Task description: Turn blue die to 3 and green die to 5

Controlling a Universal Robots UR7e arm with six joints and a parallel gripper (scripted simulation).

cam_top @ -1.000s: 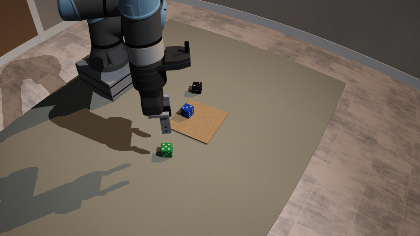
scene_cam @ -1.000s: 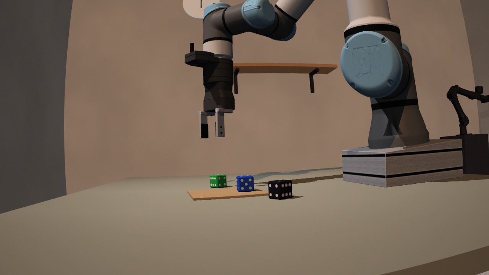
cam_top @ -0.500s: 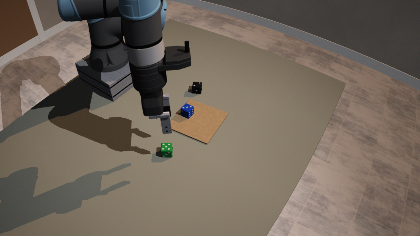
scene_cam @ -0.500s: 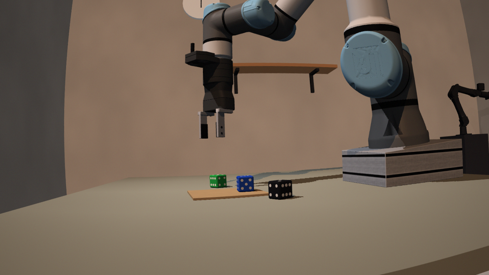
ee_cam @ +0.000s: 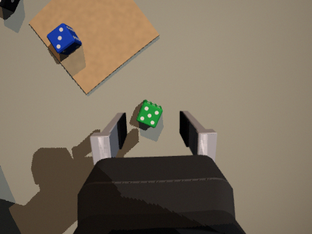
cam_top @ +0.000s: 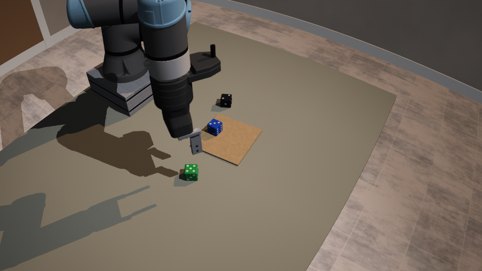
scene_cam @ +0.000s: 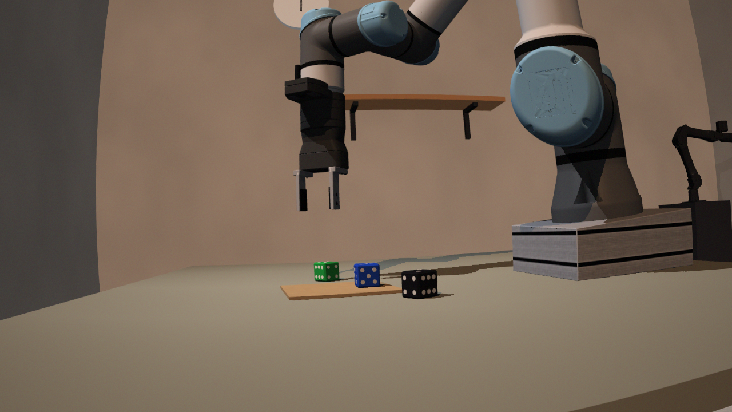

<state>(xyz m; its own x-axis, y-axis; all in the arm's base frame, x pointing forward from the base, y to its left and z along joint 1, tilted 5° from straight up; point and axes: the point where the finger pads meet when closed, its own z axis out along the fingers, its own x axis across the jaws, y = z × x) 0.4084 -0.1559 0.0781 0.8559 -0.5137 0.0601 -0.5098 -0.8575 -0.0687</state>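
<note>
The green die (cam_top: 191, 172) lies on the table, off the brown mat (cam_top: 232, 138); its top shows several pips in the wrist view (ee_cam: 150, 114). The blue die (cam_top: 214, 127) (ee_cam: 64, 38) sits on the mat near the corner closest to the black die (cam_top: 226, 100), with three pips on top. The black die rests on the table just beside the mat. My gripper (ee_cam: 153, 123) (scene_cam: 318, 205) is open and empty, pointing down, well above the table. The green die lies below, between the fingers in the wrist view.
The arm's grey base block (cam_top: 118, 90) stands behind the dice, also in the exterior view (scene_cam: 601, 243). A black stand (cam_top: 205, 64) sits beside it. A wall shelf (scene_cam: 419, 102) hangs behind the arm. The mat lies flat (scene_cam: 337, 290).
</note>
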